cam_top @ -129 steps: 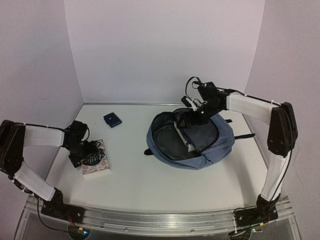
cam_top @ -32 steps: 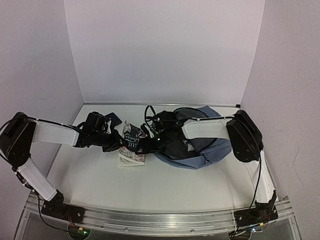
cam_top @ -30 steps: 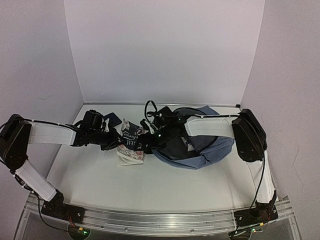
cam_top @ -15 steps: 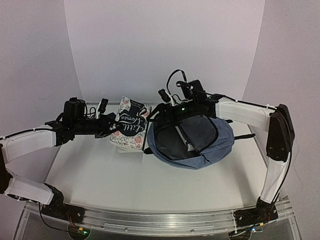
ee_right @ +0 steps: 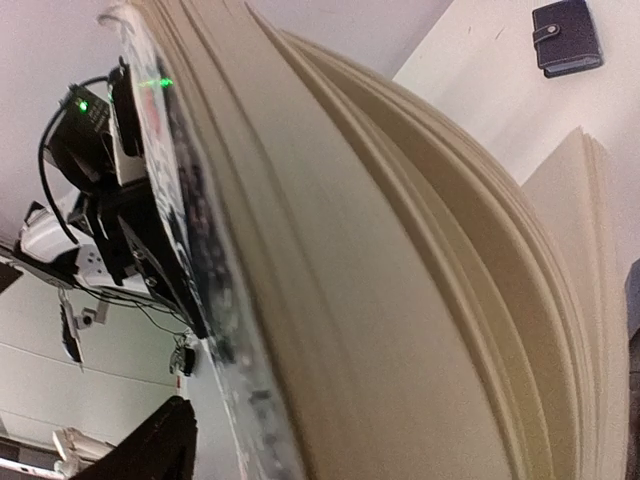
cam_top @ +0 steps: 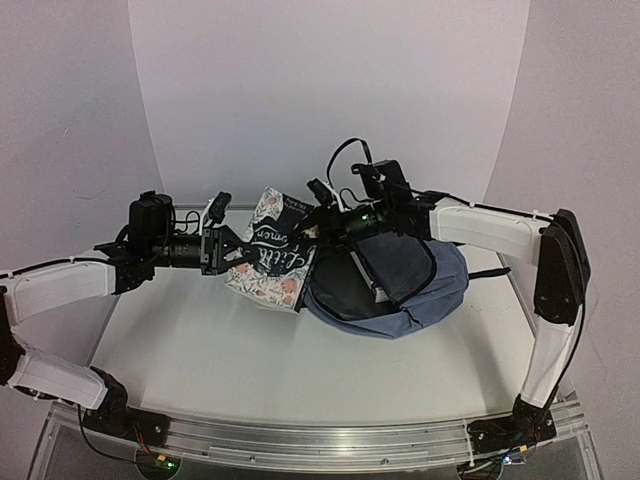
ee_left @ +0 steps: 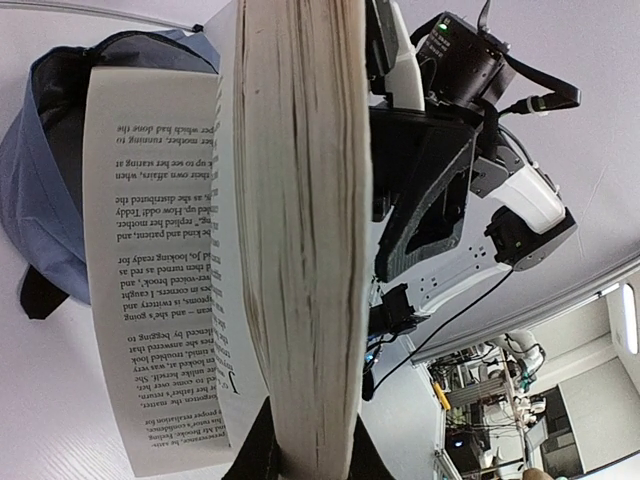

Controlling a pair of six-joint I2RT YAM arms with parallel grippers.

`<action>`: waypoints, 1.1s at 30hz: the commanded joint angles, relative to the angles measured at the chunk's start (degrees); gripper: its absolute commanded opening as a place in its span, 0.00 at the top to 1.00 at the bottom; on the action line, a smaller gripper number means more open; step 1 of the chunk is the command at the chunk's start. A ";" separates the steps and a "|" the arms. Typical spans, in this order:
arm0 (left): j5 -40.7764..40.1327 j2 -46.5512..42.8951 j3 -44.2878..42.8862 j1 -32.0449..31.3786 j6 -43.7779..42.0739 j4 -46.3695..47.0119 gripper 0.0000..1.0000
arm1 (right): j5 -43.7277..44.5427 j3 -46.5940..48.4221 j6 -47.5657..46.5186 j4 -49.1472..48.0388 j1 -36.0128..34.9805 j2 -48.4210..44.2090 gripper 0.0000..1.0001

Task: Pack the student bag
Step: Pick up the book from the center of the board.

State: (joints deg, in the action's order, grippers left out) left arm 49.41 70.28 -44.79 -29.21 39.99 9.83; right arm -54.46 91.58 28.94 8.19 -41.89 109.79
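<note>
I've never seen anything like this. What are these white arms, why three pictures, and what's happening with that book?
These are two robot arms bolted to the near edge of a table. One picture looks down from above and behind them; the other two come from small cameras on the wrists, so everything there looks close and tilted. The left tool is clamped on a paperback book, held above the table with a page hanging loose. The right tool is at the book's opposite edge; it does not grip it yet. Next to it lies the student bag, slate-blue and open. A small dark wallet lies on the table, visible only from the right wrist.
</note>
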 commanded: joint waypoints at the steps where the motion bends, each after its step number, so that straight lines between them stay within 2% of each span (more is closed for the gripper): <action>1: 3.92 0.42 -2.29 -0.14 2.86 12.26 1.00 | -3.89 -0.62 3.33 -6.16 -0.06 -3.97 0.30; 4: 4.28 0.78 -2.18 -0.19 3.53 13.28 1.00 | -3.39 -1.04 3.69 -6.64 -0.09 -4.52 0.38; 9: 3.95 1.22 -2.50 -0.15 3.50 12.80 0.99 | -1.94 -1.56 3.89 -6.96 -0.04 -5.33 0.65; 13: -3.95 0.57 -3.80 -0.14 2.15 5.46 0.71 | -0.79 -1.22 4.66 -7.02 0.83 -6.12 0.93; 15: -9.52 -0.08 -4.46 0.10 2.09 0.93 0.54 | 0.24 -0.79 5.43 -7.09 2.10 -6.64 1.00; 17: -13.82 -1.44 -3.71 0.58 4.05 0.14 0.38 | 1.16 -0.36 6.32 -7.42 3.98 -7.48 1.00; 20: -20.69 -4.24 -1.55 1.39 7.58 1.11 0.26 | 3.03 0.44 8.11 -7.80 6.31 -8.73 1.00; 24: -24.35 -5.30 5.02 1.40 15.42 12.90 0.09 | 5.39 3.14 12.55 -11.49 9.14 -8.83 1.00; 28: -23.29 -1.88 8.19 0.76 20.36 24.59 0.03 | 7.43 4.34 19.70 -16.57 10.59 -7.81 1.00; 30: -23.22 -0.41 8.77 0.12 21.96 28.48 0.01 | 7.31 3.22 24.46 -22.61 10.87 -7.22 1.00; 33: -23.47 1.49 8.84 -0.78 23.61 33.34 0.01 | 7.35 -0.23 35.10 -36.55 10.87 -5.90 1.00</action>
State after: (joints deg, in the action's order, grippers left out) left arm 27.16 70.02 -35.98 -28.83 58.88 30.12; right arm -46.55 91.84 49.51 -4.69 -30.26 106.28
